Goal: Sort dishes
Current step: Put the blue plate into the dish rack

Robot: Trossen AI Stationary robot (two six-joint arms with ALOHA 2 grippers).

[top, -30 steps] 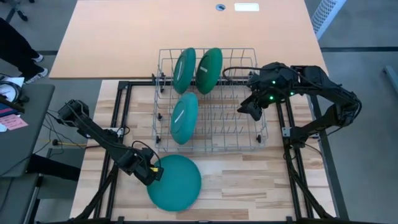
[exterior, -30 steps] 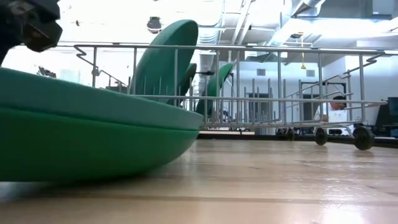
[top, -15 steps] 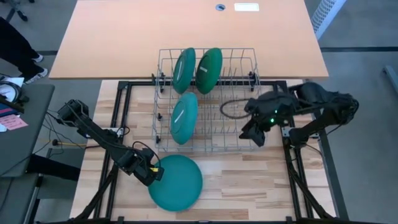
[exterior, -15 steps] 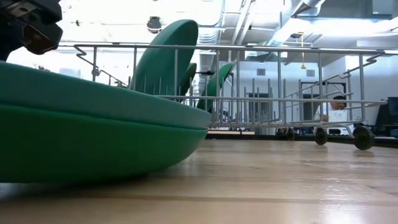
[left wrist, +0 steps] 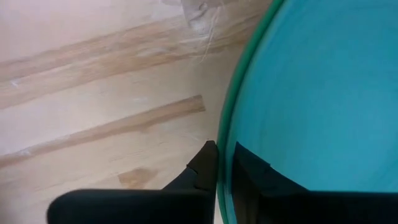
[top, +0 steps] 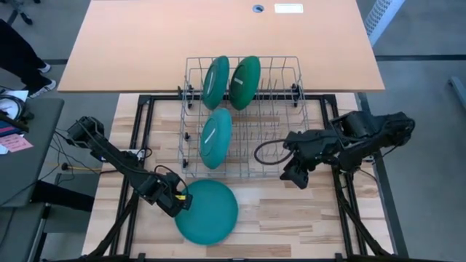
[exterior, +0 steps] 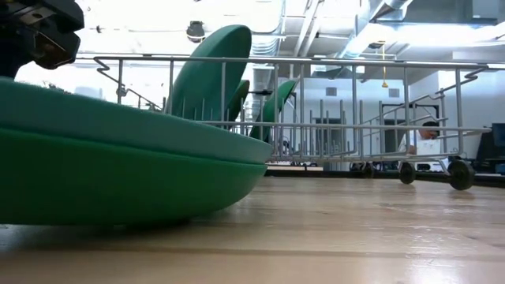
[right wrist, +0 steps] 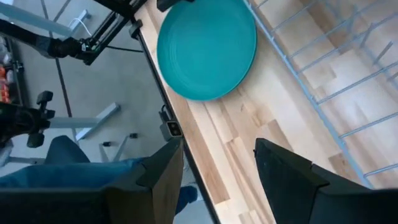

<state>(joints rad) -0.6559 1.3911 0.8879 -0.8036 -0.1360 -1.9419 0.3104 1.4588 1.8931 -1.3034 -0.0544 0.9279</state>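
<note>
A teal plate point(top: 207, 212) lies on the wooden table near its front edge, underside down; it also shows in the low view point(exterior: 126, 173) and the right wrist view point(right wrist: 208, 46). My left gripper point(top: 179, 203) is shut on its left rim. Three more green and teal plates point(top: 215, 81) point(top: 245, 81) point(top: 215, 138) stand on edge between the tines of the wire rack point(top: 277, 145). My right gripper point(top: 295, 177) is open and empty, just outside the rack's near right corner; in its wrist view point(right wrist: 217, 180) the fingers stand wide apart. My left gripper pinches the plate's rim point(left wrist: 225, 149) on the plate's left side between its two fingers, one finger point(left wrist: 205, 165) outside the rim and one point(left wrist: 252, 171) over the teal inner face. The fingers come slanting from the table's left. The plate's underside point(exterior: 158, 221) stays on the table.
A black frame rail point(top: 342, 196) runs along the right of the wooden top. A larger tan table point(top: 218, 36) stands beyond the rack. A person shows at the high view's upper left point(top: 22, 51), another far off in the low view point(exterior: 430, 138).
My right gripper has moved from above the rack's right side toward the table's near edge, past the rack's near right corner. My left gripper has kept its hold, and the teal plate has slid slightly toward the table's right.
</note>
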